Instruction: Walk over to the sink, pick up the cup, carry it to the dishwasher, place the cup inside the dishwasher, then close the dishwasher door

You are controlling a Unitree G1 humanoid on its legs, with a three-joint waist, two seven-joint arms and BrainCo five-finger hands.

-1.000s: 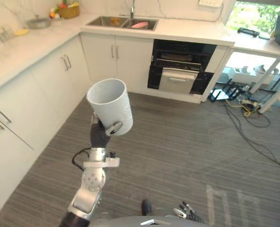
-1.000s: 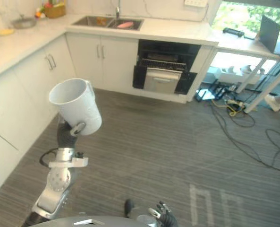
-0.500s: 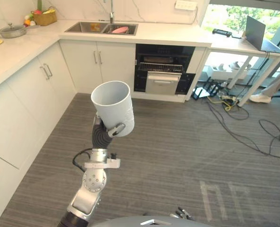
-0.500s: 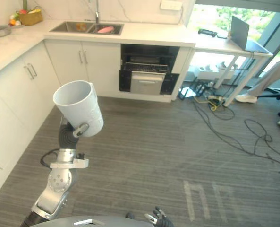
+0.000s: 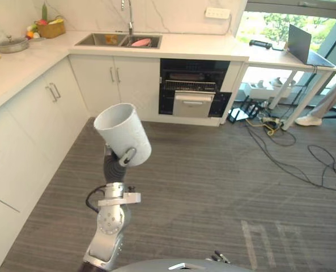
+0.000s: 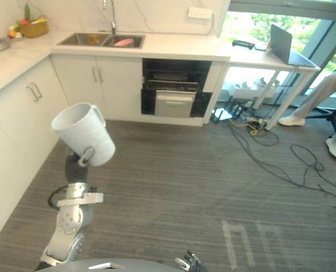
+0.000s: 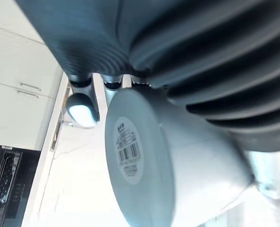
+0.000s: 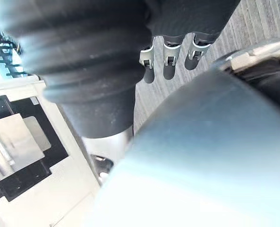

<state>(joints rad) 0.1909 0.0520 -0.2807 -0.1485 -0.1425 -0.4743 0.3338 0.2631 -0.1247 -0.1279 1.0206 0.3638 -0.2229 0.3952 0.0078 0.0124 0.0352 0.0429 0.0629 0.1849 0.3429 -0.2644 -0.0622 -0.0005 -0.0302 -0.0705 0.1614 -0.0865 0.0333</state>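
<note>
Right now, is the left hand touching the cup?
Touching. In the left eye view the left hand grips the cup from below, its thumb curled flat against the side wall with no gap.

Both eye views are taken from the head, angled down and forward, and share one scene: the left hand [image 5: 127, 156] raised with the cup [image 5: 124, 132], the dishwasher [image 5: 195, 90] far beyond it. The cup's base is seen at very close range from the left wrist. The floor [image 8: 258, 23] is seen past the right hand [image 8: 170, 61] from the right wrist.
</note>
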